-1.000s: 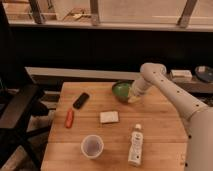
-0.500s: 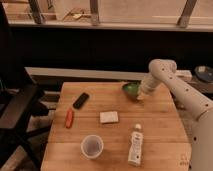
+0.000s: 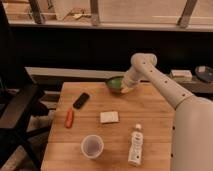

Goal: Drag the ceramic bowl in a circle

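Far along the wooden counter [image 3: 150, 120], my jaws sit pinched shut on the ceramic bowl [image 3: 115, 84] just left of them; carrying it above the counter seems underway, next needs a level, curved pull.

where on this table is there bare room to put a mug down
Bare wood: front left corner, bordered by the red object and cup; also the stretch between white block, bottle and bowl. Crowded at the back, where the gripper grips the bowl's rim.
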Controlling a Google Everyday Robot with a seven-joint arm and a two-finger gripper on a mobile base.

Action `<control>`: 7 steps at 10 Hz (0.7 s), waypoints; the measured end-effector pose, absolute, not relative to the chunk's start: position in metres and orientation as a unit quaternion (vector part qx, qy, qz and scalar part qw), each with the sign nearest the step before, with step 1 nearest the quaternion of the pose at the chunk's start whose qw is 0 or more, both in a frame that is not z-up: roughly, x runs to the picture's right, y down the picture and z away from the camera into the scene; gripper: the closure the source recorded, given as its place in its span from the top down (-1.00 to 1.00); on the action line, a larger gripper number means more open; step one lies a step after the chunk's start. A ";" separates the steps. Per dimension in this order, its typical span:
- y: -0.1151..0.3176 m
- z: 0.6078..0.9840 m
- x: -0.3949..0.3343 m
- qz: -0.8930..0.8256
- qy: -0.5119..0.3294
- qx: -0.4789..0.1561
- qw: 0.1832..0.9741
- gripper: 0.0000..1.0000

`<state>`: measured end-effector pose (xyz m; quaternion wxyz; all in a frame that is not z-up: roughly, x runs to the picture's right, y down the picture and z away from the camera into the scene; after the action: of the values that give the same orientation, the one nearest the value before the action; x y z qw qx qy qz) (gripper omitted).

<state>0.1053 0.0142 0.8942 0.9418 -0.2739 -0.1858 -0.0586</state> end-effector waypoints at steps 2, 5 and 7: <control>0.036 0.877 0.083 -0.092 -0.204 -0.286 0.931 -1.00; 0.113 0.822 0.123 -0.092 -0.197 -0.356 0.909 -1.00; 0.120 0.814 0.171 -0.040 -0.161 -0.369 0.914 -1.00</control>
<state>0.1715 0.1205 0.8144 0.9144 -0.3693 -0.1609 -0.0403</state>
